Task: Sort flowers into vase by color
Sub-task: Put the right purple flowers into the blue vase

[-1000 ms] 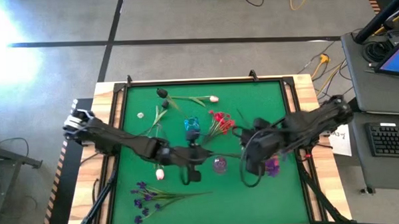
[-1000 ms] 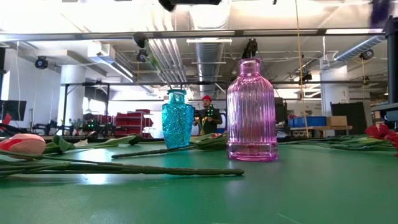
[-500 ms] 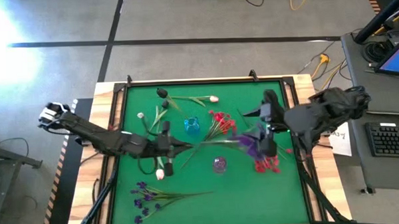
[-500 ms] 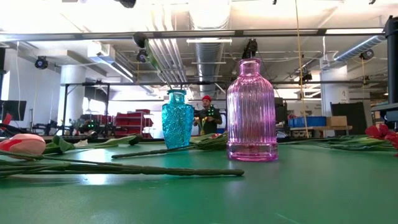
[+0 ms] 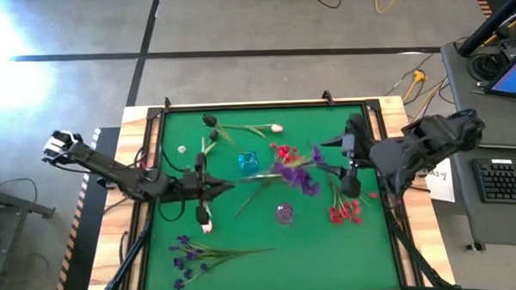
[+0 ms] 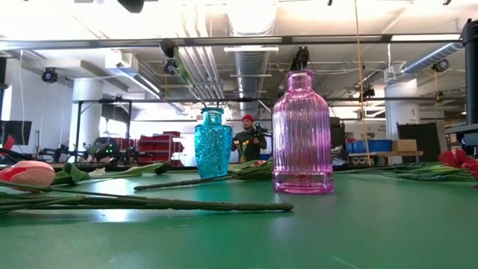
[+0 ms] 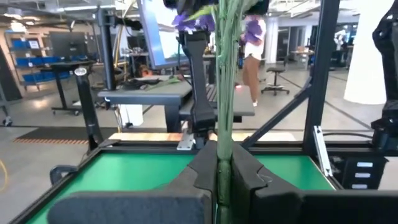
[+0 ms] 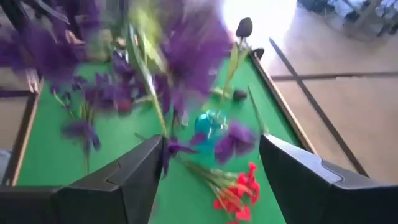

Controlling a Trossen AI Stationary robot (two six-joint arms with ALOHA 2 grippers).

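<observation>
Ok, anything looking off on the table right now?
The pink vase stands empty; the blue one holds a dark tulip. The left gripper clamps a purple flower bunch low on its stems, held nearly level above the mat.

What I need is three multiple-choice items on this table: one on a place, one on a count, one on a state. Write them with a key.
1. In the low view, the pink vase stands
A. left of the blue vase
B. right of the blue vase
C. on top of the blue vase

2. Vases on the green mat:
A. two
B. one
C. four

3. The left claw is
A. open and empty
B. shut on a tulip
C. shut on the stems of the purple flowers

Key: 1 B, the pink vase shows to the blue one's right; 2 A, only those two stand there; 3 C, the left wrist view shows green stems pinched between its fingers, purple blossoms above.
</observation>
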